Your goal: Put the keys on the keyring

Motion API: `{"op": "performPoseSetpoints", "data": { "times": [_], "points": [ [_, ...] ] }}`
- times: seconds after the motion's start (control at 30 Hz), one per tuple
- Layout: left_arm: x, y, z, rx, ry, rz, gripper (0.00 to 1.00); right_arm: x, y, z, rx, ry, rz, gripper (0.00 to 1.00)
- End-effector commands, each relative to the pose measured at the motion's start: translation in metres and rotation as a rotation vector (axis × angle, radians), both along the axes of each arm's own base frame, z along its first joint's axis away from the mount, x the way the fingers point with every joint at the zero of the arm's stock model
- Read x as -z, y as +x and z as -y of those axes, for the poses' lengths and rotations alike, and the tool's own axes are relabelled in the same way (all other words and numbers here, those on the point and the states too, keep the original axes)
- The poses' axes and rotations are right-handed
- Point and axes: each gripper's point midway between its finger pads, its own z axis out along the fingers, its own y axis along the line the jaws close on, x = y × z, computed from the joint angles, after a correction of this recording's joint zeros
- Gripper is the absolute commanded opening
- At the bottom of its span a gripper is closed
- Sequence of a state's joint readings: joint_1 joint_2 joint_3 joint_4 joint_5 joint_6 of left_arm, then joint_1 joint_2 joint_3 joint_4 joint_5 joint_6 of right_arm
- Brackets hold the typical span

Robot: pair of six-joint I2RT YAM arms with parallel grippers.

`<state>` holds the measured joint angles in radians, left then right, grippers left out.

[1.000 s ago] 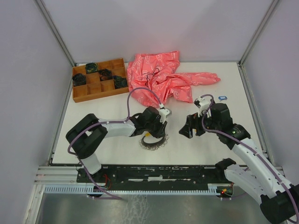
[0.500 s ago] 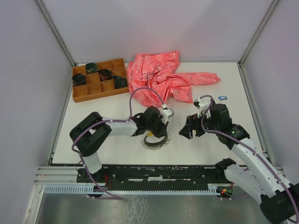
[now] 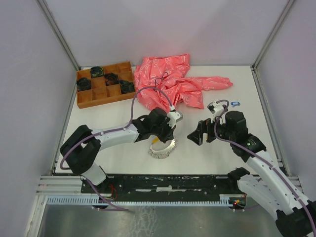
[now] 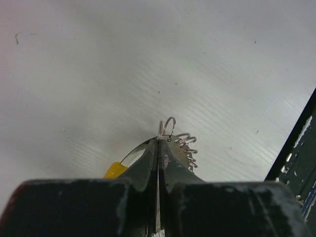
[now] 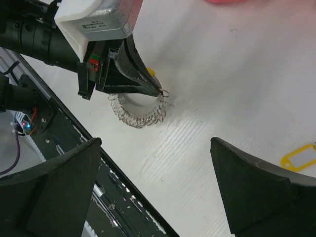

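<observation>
Silvery coiled wire with one yellow piece: that's the keyring [image 3: 162, 149].

**Top view:** it sits lower centre, on the white table [image 3: 113, 148]. The left gripper [image 3: 164, 141] is down on its far edge. The right gripper [image 3: 194, 138] is just to the right, apart from it. A blue tagged key [image 3: 235, 103] lies at the right, well apart from the ring. The pink cloth [image 3: 173, 84] and wooden tray [image 3: 81, 101] are at the top.

**Left wrist:** jaws are clenched on the wire, with no gap between them. The coil turns [image 4: 183, 143] fan out right of the tips and the yellow piece [image 4: 115, 170] shows at the left.

**Right wrist:** the right gripper [image 5: 155, 140] has its jaws spread wide, grasping nothing. The ring [image 5: 138, 116] is at upper left, pinched at its upper right edge. A yellow tag [image 5: 298, 157] sits at the right edge.

**Handling, my read:**
- It's light, springy, thin and slick, so it will flex and twist in a pinch.
- I'd grip across a few turns, or by the yellow piece.
- A round loop has no long axis. It lies roughly flat with the opening upward, and I can't tell if the gripped edge is lifted.
</observation>
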<state>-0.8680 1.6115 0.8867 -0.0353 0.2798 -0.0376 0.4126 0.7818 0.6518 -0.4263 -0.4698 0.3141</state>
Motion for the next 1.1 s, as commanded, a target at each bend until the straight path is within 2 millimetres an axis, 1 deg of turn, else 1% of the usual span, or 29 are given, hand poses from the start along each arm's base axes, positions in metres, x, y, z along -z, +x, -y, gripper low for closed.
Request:
{"op": "performPoseSetpoints", "data": {
  "times": [0.0, 0.1, 0.2, 0.27, 0.37, 0.43, 0.57, 0.67, 0.7, 0.77, 0.83, 0.97, 1.07],
  "points": [
    [-0.041, 0.011, -0.01, 0.009, 0.047, 0.093, 0.03, -0.034, 0.011, -0.007, 0.019, 0.104, 0.147, 1.0],
    [-0.057, 0.009, -0.018, 0.017, 0.087, 0.099, 0.03, -0.045, 0.018, -0.006, 0.065, 0.157, 0.206, 1.0],
    [-0.076, 0.012, -0.024, 0.016, 0.124, 0.117, 0.03, -0.058, 0.023, -0.005, 0.113, 0.221, 0.247, 1.0],
    [-0.087, 0.013, -0.027, 0.017, 0.147, 0.121, 0.03, -0.061, 0.021, -0.008, 0.065, 0.217, 0.311, 1.0],
    [-0.096, 0.008, -0.03, 0.026, 0.174, 0.096, 0.03, -0.062, 0.023, -0.012, 0.028, 0.217, 0.361, 1.0],
    [-0.101, 0.003, -0.033, 0.035, 0.199, 0.089, 0.03, -0.057, 0.024, -0.016, -0.004, 0.205, 0.366, 1.0],
    [-0.108, 0.003, -0.04, 0.019, 0.215, 0.112, 0.03, -0.056, 0.019, -0.03, -0.114, 0.228, 0.374, 1.0],
    [-0.115, -0.005, -0.033, 0.085, 0.189, 0.094, 0.03, -0.057, 0.018, -0.04, -0.174, 0.268, 0.401, 0.99],
    [-0.117, -0.006, -0.032, 0.1, 0.192, 0.088, 0.03, -0.057, 0.017, -0.043, -0.192, 0.277, 0.412, 0.98],
    [-0.121, -0.006, -0.032, 0.117, 0.216, 0.072, 0.03, -0.053, 0.014, -0.048, -0.233, 0.277, 0.415, 0.91],
    [-0.124, -0.006, -0.033, 0.127, 0.236, 0.069, 0.03, -0.047, 0.013, -0.053, -0.267, 0.259, 0.413, 0.87],
    [-0.125, -0.006, -0.036, 0.147, 0.254, 0.085, 0.03, -0.04, 0.012, -0.061, -0.311, 0.241, 0.449, 0.82],
    [-0.126, -0.006, -0.035, 0.15, 0.253, 0.083, 0.03, -0.043, 0.009, -0.068, -0.346, 0.243, 0.508, 0.82]
  ]
}}
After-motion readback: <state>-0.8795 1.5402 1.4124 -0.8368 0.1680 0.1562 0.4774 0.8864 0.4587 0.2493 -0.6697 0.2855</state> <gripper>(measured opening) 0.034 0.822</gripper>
